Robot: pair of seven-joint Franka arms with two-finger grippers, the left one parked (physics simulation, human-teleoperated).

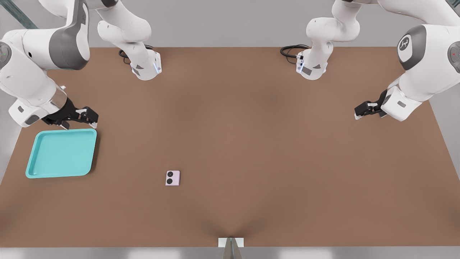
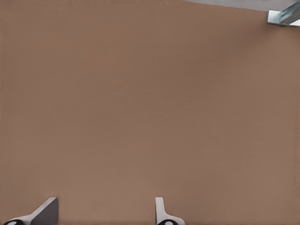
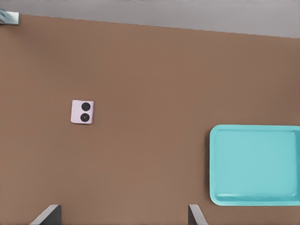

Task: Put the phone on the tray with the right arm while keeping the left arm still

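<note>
Front view. Right arm [image 1: 39, 68] enters from the front view's left; its gripper [image 1: 86, 117] hangs just past the far rim of the turquoise tray [image 1: 32, 166], fingers apart and holding nothing. Phone [image 1: 173, 178], pale pink, lies flat on the brown table [image 1: 251, 144], lenses up, well apart from tray and gripper. The open, raised tool suits a reach not yet begun, by my reading.

Right wrist view. Phone [image 3: 82, 111] and tray [image 3: 216, 187] both seen from above, with bare table [image 3: 150, 70] between them; two fingertips [image 3: 47, 214] at the frame's edge confirm the spread jaws, which the front view gives only obliquely. Tray interior holds nothing.

Left wrist view. Table surface only; neither phone nor tray appears.
</note>
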